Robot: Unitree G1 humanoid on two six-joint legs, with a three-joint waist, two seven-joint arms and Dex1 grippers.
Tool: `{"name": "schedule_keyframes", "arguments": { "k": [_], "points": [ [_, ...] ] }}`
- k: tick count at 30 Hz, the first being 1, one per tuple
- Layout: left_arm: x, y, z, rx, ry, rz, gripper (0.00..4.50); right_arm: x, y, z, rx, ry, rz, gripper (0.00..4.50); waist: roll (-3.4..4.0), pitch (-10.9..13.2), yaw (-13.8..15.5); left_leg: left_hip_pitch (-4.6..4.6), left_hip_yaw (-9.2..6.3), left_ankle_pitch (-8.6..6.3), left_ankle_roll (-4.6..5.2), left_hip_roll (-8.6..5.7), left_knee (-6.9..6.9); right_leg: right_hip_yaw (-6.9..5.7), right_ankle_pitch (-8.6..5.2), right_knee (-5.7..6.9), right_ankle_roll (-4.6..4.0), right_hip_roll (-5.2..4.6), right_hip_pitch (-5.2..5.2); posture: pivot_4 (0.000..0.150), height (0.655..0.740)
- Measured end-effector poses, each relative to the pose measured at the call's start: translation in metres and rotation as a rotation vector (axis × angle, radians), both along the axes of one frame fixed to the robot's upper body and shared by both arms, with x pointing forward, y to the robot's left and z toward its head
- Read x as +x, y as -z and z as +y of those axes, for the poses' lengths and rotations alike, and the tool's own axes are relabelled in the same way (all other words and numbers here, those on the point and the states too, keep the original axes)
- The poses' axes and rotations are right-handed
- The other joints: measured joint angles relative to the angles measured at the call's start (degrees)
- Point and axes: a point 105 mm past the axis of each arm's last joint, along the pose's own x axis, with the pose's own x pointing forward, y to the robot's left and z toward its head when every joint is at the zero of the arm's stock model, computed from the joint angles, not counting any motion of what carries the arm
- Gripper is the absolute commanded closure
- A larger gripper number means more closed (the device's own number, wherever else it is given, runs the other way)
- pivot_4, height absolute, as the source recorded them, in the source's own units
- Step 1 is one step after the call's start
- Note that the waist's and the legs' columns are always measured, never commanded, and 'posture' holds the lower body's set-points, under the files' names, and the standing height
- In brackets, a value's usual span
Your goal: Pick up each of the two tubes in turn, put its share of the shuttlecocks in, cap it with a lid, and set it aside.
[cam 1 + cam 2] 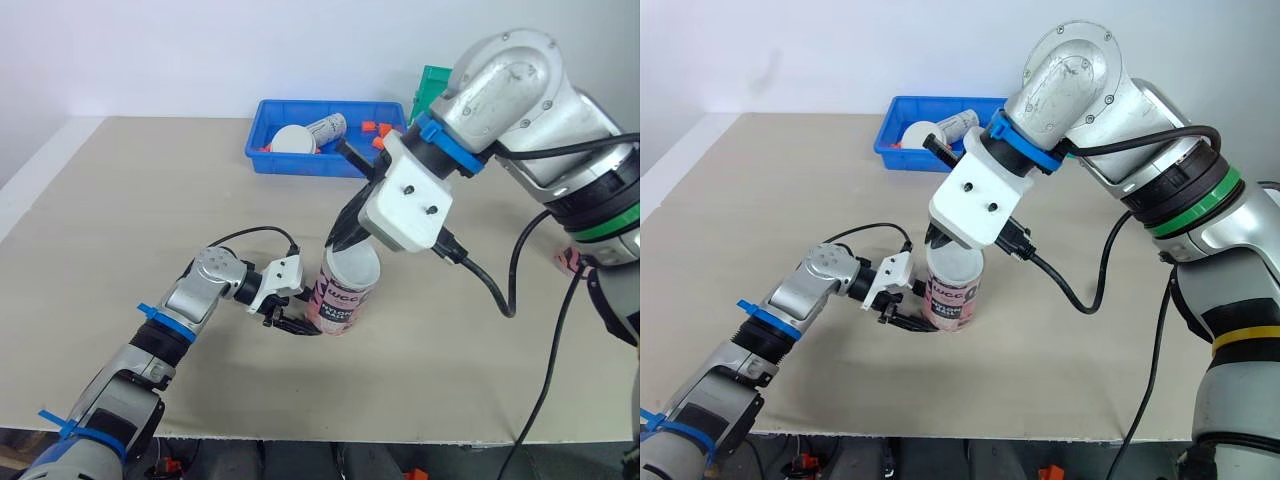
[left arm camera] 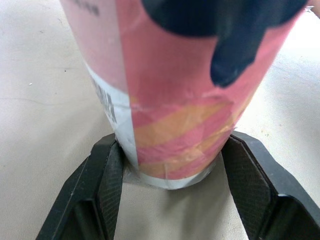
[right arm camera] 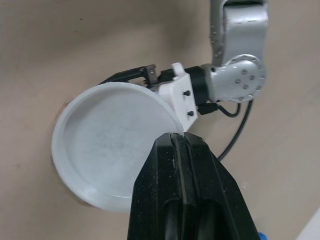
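Pink tube point(image 1: 345, 295) stood upright, its base gripped in the left pincer point(image 1: 293, 323). Directly above, the right pincer point(image 3: 176, 137) pinched the white lid point(image 3: 107, 150) by its rim — best kept level, then pressed squarely onto the mouth.

A pink tube point(image 1: 345, 300) stands upright on the table point(image 1: 150, 200), banded with orange low down, with a white panel of dark lettering on one side and a pale rim at its foot. A white lid point(image 3: 112, 145), round and shallow with a raised rim, is held by the right gripper just above the tube's mouth, hollow side up. A second tube point(image 1: 326, 127), greyish, lies on its side in the blue bin point(image 1: 300, 165) at the table's far edge, with another white lid point(image 1: 293, 139) just beside it.
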Motion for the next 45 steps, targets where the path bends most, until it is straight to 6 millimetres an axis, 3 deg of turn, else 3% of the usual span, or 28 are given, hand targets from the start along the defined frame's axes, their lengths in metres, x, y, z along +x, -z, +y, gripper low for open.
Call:
{"name": "schedule_keyframes", "arguments": {
  "k": [16,29,33,37,38,45],
  "points": [
    [0.000,0.000,0.000,0.000,-0.002,0.001,1.62,0.002,-0.002,0.000,-0.003,-0.014,-0.035,4.46,0.00,0.0,0.0,0.00,0.00,0.00,0.00,0.00,0.00,0.00,0.00,0.00,0.00,0.00,0.00,0.150,0.7038],
    [0.000,0.000,0.000,-0.028,-0.028,0.041,1.62,0.002,-0.043,-0.010,0.145,0.030,-0.062,4.46,0.00,0.0,0.0,-0.01,0.00,0.00,0.00,0.00,0.00,0.00,-0.01,0.00,0.00,-0.01,0.00,0.150,0.7038],
    [0.000,-0.001,0.003,-0.058,-0.056,0.074,1.62,0.006,-0.048,-0.010,0.166,0.065,-0.059,4.46,0.01,0.0,-0.1,0.01,0.01,0.00,0.00,0.04,-0.03,0.00,0.01,0.01,-0.05,0.03,-0.05,0.150,0.7038],
    [-0.004,-0.001,0.012,-0.071,-0.067,0.105,0.23,0.015,-0.049,-0.009,0.181,0.117,-0.044,4.50,0.02,0.0,-0.1,-0.01,0.01,0.00,0.00,0.07,-0.09,-0.02,-0.02,0.02,-0.10,0.05,-0.10,0.150,0.7038],
    [-0.007,-0.001,0.016,-0.067,-0.059,0.111,0.05,0.016,-0.050,-0.009,0.187,0.128,-0.042,4.50,0.01,0.0,-0.1,-0.01,0.01,0.00,0.00,0.07,-0.11,-0.02,-0.03,0.02,-0.07,0.05,-0.10,0.150,0.7038],
    [-0.012,0.003,0.028,-0.028,-0.021,-0.004,0.05,0.021,-0.050,-0.009,0.195,0.168,-0.020,4.50,0.02,0.0,0.0,0.02,0.00,-0.03,0.00,0.06,-0.28,-0.05,-0.03,0.02,0.03,0.05,-0.11,0.150,0.7038]
  ]
}}
